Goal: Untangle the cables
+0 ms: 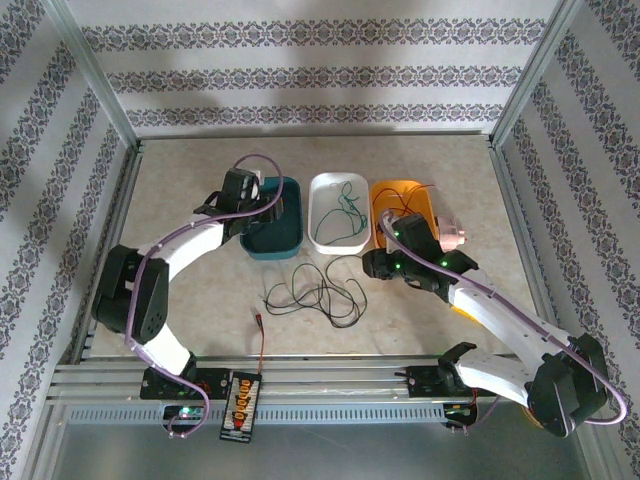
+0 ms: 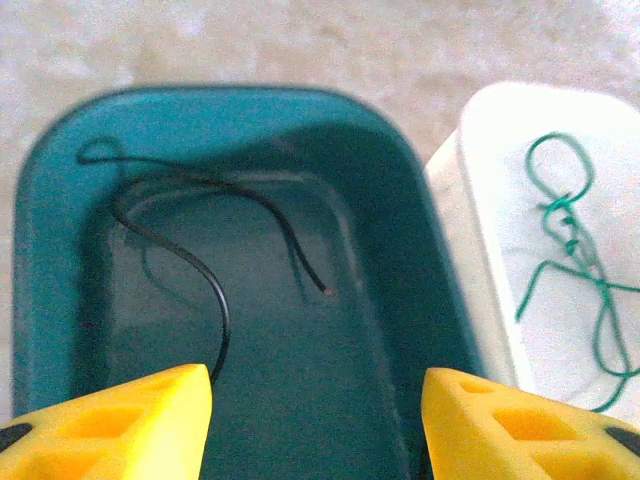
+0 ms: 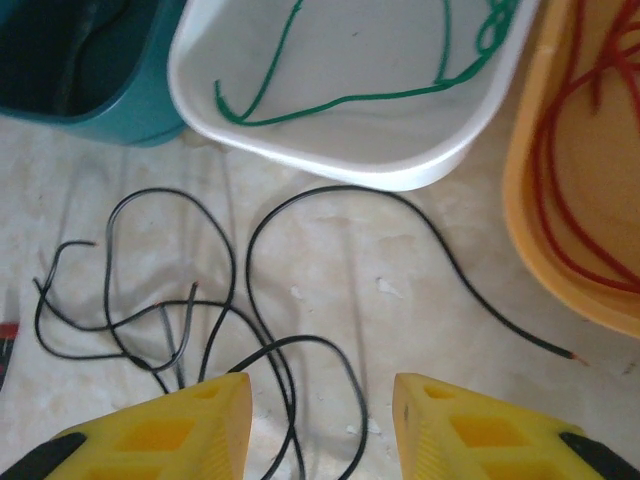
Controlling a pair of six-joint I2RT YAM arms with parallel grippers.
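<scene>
Hovering over teal bin [image 2: 60, 250], L hand [image 2: 315, 390] gapes wide, empty; one black cable [image 2: 222, 310] lies inside. R hand [image 3: 322, 395] half-open, empty, above black tangle [image 3: 215, 315] on surface [image 3: 400, 300], 6 o'clock of white bin [image 3: 400, 175]. Wires prob. light, limp; I'd pinch nr a free end.

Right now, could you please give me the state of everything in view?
Left gripper: jaws open, empty.
Right gripper: jaws open, empty.
Black wire in teal plastic bin: single, loose.
Green wire in white plastic bin: looped, twisted.
Red wire in orange plastic bin: loosely coiled.
Black wires on beige table: tangled.
</scene>
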